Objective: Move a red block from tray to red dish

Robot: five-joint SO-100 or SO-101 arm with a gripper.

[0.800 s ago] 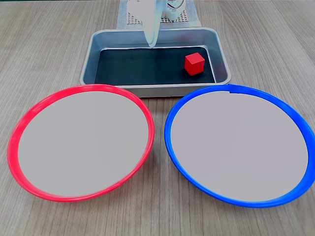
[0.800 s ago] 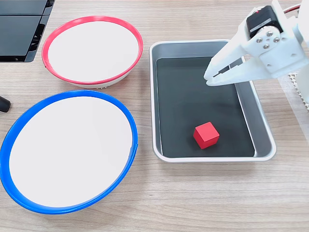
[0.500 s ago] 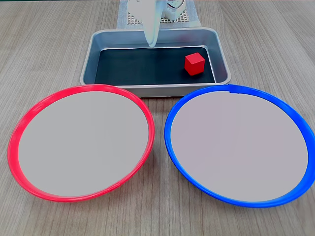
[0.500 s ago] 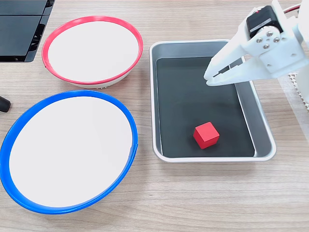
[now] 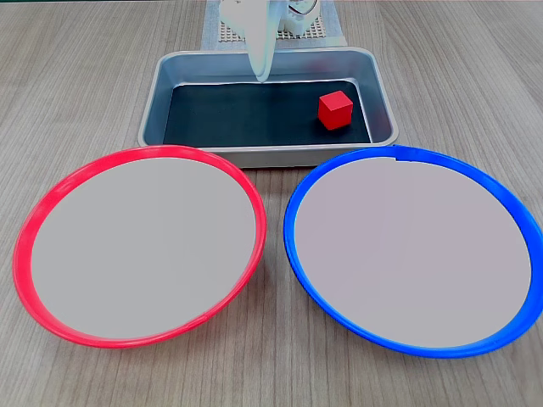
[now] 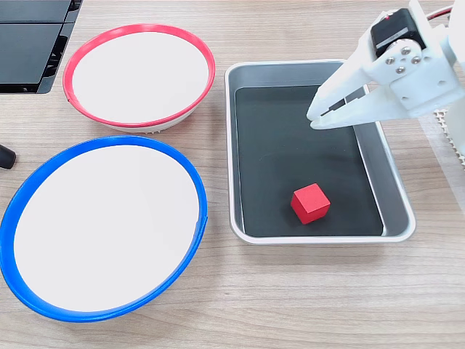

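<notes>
Red, plain-faced and unmarked, the red block (image 6: 311, 203) sits on the black floor of the tray (image 6: 396, 196), near the end closest to the blue dish (image 6: 102, 227) and well apart from the white hand (image 6: 314, 118). That hand hangs over the other half of the tray with nothing between its fingers; in a fixed view (image 5: 262, 78) its tips look pressed nearly together, though the narrow angle makes a slight gap hard to rule out. No brand, label or writing can be read on any object. The red dish (image 6: 138, 73) stands on the wooden desk (image 6: 290, 298) beside the tray. The arm's upper part is cut off by the frame edge in both fixed views. A dark panel (image 6: 33, 43) at the corner and a small black object (image 6: 6, 155) at the left edge are cropped too far to identify.
</notes>
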